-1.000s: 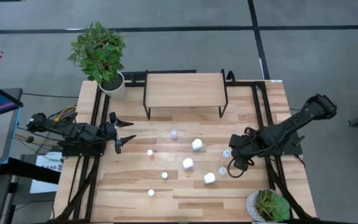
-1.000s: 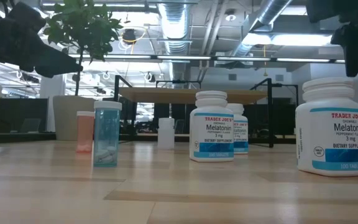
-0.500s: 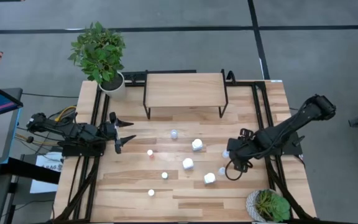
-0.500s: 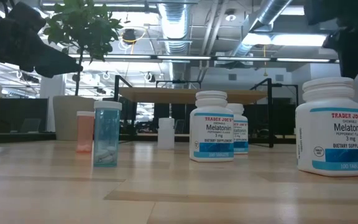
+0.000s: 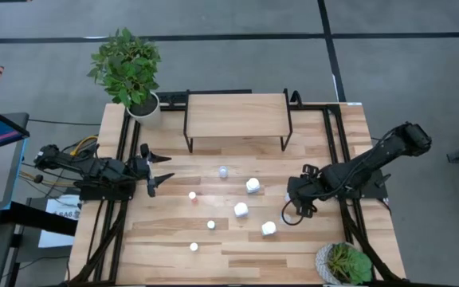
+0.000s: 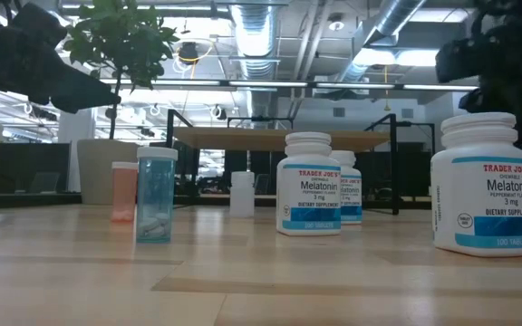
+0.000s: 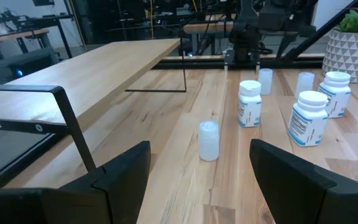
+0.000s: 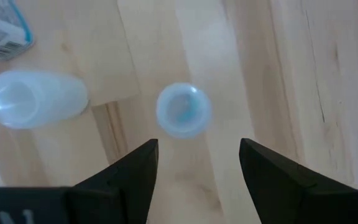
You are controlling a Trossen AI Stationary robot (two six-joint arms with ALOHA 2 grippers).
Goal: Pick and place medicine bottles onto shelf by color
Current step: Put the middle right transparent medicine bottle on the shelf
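Small medicine bottles stand upright on the plank table: chunky white ones [image 5: 253, 185] [image 5: 241, 210] [image 5: 268, 229], a pale blue one [image 5: 223, 171] and tiny white ones [image 5: 192, 194] [image 5: 211, 225]. The shelf [image 5: 237, 115] stands at the far middle with a bare top. My right gripper [image 8: 197, 146] points down, open, right above a pale blue bottle [image 8: 183, 110] that stands between and beyond its fingertips; a second pale bottle [image 8: 33, 98] stands beside it. In the high view the right gripper [image 5: 292, 206] partly covers both. My left gripper [image 5: 166, 169] waits open at the table's left.
A potted plant [image 5: 127, 68] stands at the far left corner and a second one [image 5: 343, 263] at the near right corner. Black frame rails [image 5: 331, 151] run along the table's sides. Bare planks lie near the front edge.
My right gripper has come down toward the two pale blue bottles at the table's right, has shifted a little toward the left edge and has rolled slightly. It now partly covers them from above. Its fingers have stayed open. The bottles have not moved.
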